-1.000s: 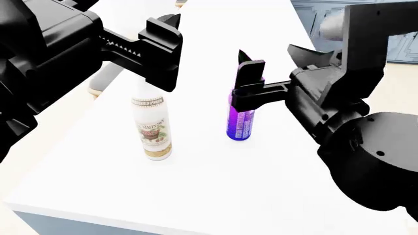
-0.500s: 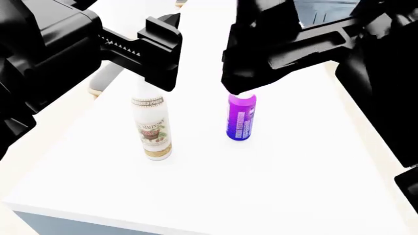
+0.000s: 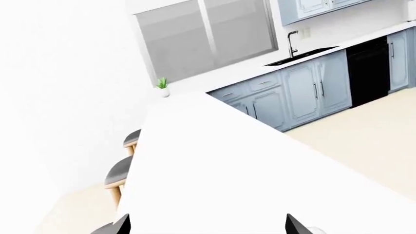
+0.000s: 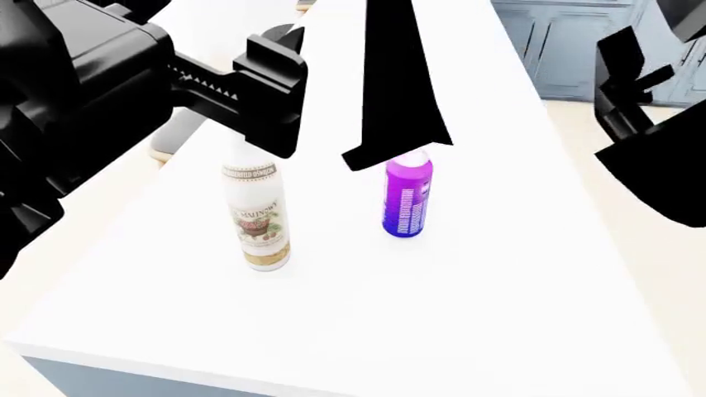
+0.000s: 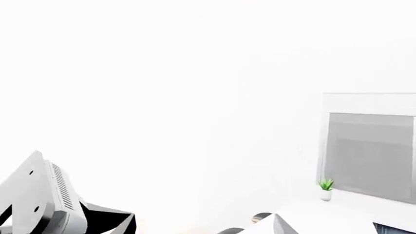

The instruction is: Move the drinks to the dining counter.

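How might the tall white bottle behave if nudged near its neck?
The white bottle stands upright, tall on a narrow base, so it would probably tip rather than slide. It looks rigid. On the smooth dining counter, a toppled bottle might roll.

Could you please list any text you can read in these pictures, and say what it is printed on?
Bottle: its beige label carries dark lettering in a band above the fruit picture, too blurred to read.
Can: white markings down its side, too small to read.
No other text shows in any view.

Bright, even simulator light blows out the white surfaces; shadows faint, focus sharp.
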{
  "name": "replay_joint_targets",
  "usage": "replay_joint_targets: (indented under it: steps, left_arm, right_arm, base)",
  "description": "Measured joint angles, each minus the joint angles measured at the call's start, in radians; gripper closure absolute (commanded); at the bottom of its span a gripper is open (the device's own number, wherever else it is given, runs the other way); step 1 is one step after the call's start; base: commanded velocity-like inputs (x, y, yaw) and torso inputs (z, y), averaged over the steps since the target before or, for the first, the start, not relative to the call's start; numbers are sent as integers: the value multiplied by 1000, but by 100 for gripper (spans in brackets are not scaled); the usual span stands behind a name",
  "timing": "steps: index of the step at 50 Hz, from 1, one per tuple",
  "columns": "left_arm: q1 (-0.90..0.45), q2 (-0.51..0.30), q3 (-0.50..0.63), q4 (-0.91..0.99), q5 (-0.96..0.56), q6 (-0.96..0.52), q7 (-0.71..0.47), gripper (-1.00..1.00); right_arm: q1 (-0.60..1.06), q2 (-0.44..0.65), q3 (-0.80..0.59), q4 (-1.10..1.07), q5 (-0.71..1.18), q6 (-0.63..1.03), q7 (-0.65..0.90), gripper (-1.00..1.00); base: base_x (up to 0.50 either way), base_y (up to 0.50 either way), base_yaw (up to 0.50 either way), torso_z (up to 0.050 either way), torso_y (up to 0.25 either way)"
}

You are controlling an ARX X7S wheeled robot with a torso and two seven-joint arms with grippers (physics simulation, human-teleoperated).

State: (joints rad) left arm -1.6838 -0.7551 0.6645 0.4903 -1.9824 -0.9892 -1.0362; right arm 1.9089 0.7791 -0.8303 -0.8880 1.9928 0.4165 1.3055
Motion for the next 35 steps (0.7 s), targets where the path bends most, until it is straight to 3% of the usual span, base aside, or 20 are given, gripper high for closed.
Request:
replay_joint_targets:
  steps: [35]
  left_arm:
    - [-44,-7,-17,13,-31,25,-21,-100]
  right_arm:
    - [63,-35,6,-16,40,15,36,-100]
  base:
    - [0,0,0,0,0]
